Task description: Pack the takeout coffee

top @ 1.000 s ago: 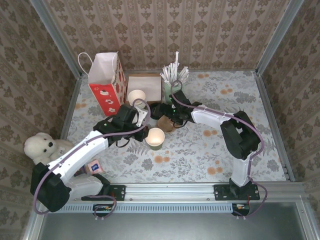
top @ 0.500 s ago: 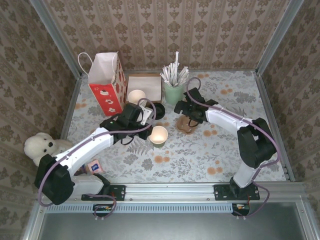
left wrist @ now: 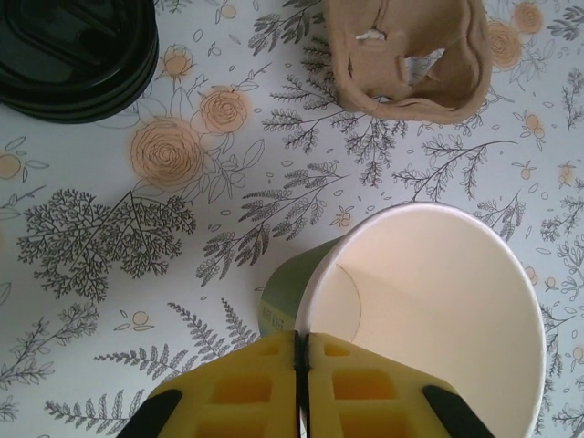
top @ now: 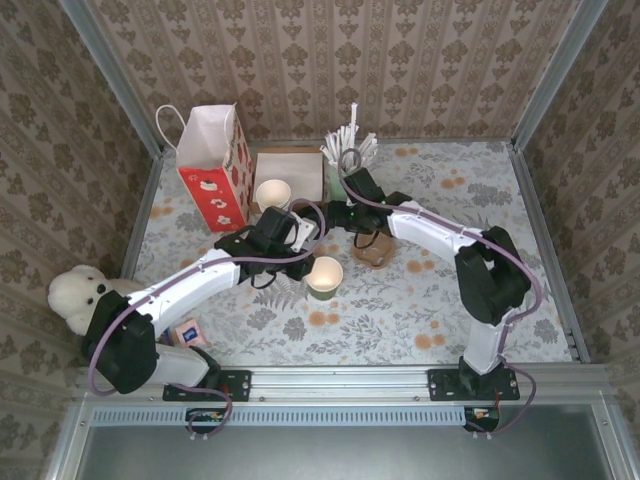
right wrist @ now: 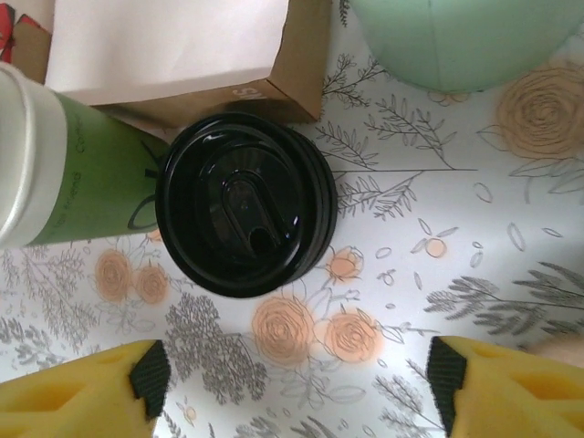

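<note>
Lidding step: coffee cup waits mid-desk, no lid on yet.
Green paper wall, smooth cream inside; closed left gripper pinches its rim. Right gripper hangs wide open and empty over the glossy black lid stack toward the far edge. Next, likely: descend, separate one lid.

The lidless green paper cup with the cream inside has slid a little rightward across the bench, travelling with the left jaws, which are pinched on its rim. The crumpled brown cardboard sleeve has shifted right, from beneath the right jaws to beside them on the near side. The right jaws swung out rightward, then came back left. They now hang over the round black plastic lid, set narrower than before but still apart.
</note>
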{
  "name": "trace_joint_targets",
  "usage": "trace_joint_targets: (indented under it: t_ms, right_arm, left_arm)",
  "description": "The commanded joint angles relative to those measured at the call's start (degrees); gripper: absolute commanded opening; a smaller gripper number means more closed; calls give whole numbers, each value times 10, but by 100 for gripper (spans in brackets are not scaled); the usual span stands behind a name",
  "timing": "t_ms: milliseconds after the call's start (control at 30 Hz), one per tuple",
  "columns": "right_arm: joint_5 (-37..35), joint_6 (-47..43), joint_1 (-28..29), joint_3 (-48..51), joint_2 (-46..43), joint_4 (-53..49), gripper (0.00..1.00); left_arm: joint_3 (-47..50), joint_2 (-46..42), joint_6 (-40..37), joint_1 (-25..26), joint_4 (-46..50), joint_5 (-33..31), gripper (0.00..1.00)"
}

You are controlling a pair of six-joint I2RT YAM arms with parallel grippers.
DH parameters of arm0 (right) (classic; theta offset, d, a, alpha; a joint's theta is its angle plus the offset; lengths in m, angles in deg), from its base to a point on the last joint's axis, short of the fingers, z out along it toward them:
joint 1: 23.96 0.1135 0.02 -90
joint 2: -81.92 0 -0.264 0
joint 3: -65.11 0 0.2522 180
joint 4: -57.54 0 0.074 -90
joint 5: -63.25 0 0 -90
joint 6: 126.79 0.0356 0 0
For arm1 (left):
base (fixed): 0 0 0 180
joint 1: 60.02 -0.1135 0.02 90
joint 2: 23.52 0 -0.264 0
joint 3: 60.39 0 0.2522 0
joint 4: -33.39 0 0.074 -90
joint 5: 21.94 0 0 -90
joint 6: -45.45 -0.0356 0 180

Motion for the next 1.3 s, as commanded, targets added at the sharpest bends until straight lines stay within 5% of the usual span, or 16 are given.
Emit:
trace_joint_targets:
  t_ms: [0,200,400,700,1100,1267]
  right_arm:
    - [-38,-12,11,-43,40,-19,69]
    - [-83,-27,20,-77,85,-2,55]
    - [-110,-41,22,-110,124,0,48]
    - [-132,-63,23,-144,167,7,44]
    - [-122,-101,25,-173,185,-2,21]
    - [-142,-115,25,-170,165,-15,21]
  left_arm:
    - [-20,-12,-11,2,11,11,16]
    - [-8,-58,3,-10,8,8,47]
    - [13,-123,48,-42,-21,-3,98]
    - [70,-196,216,-79,-103,-182,100]
    - [108,-202,225,-103,-120,-203,100]
    - [110,-193,214,-109,-134,-191,100]
